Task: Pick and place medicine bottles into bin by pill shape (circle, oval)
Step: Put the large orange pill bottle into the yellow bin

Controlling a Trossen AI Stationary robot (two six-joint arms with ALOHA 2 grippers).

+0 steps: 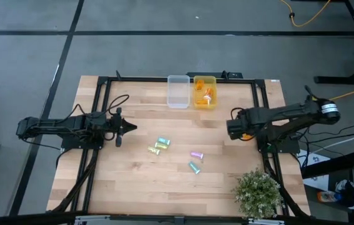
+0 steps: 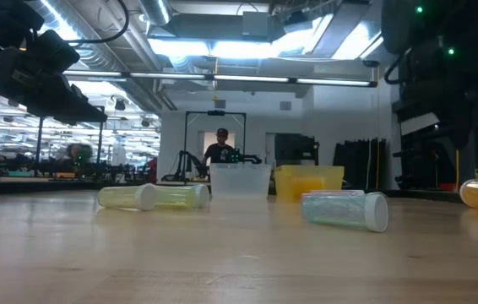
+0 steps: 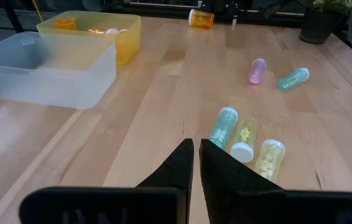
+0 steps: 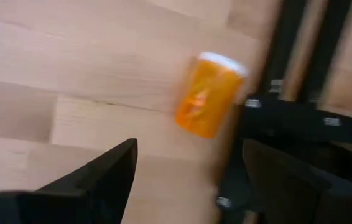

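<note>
Left claw [image 1: 129,127] shut tight and empty, left of the yellow-green bottles [image 1: 158,146], pink bottle [image 1: 196,154] and teal bottle [image 1: 194,167] lying nearby on the counter [image 1: 139,181], right claw [image 4: 188,168] wide open, empty, over an orange bottle [image 4: 208,94], yellow bin [image 1: 204,92] beside clear bin [image 1: 178,91].

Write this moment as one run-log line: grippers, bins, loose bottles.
left gripper: shut, empty | right gripper: open over orange translucent bottle | yellow plastic bin: orange bottles | clear plastic bin: empty
</note>
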